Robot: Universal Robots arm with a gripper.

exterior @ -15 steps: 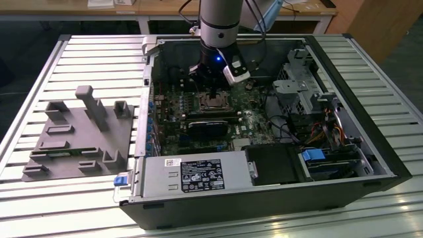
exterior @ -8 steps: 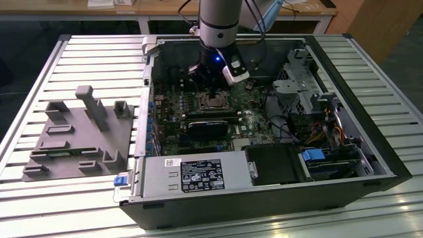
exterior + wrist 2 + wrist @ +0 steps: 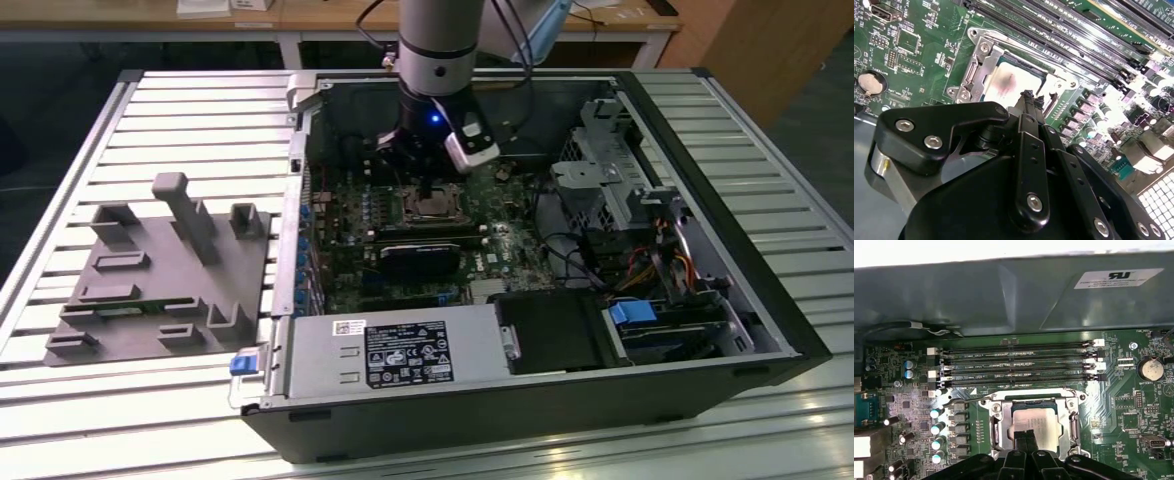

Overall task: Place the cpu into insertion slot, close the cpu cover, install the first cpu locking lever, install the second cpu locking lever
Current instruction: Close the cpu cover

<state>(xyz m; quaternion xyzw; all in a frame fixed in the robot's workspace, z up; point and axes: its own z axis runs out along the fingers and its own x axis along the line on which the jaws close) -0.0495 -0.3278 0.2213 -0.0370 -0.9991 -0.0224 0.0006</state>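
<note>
Second wrist view: silvery-grey square cpu (image 3: 1013,80) flat in the metal-framed insertion slot (image 3: 976,75), pincer (image 3: 1031,97) clenched empty just above.

A silver slatted metal table (image 3: 160,110) underlies the whole scene, its long ribs running across and catching bright white glare along the near edge. Behind the table stands a light wooden workbench (image 3: 334,15) on white metal legs (image 3: 287,48). Beyond the table's far corner, on the exterior view's right, rises a brown wooden panel (image 3: 761,50). Dark floor (image 3: 54,80) shows between table and workbench.
</note>
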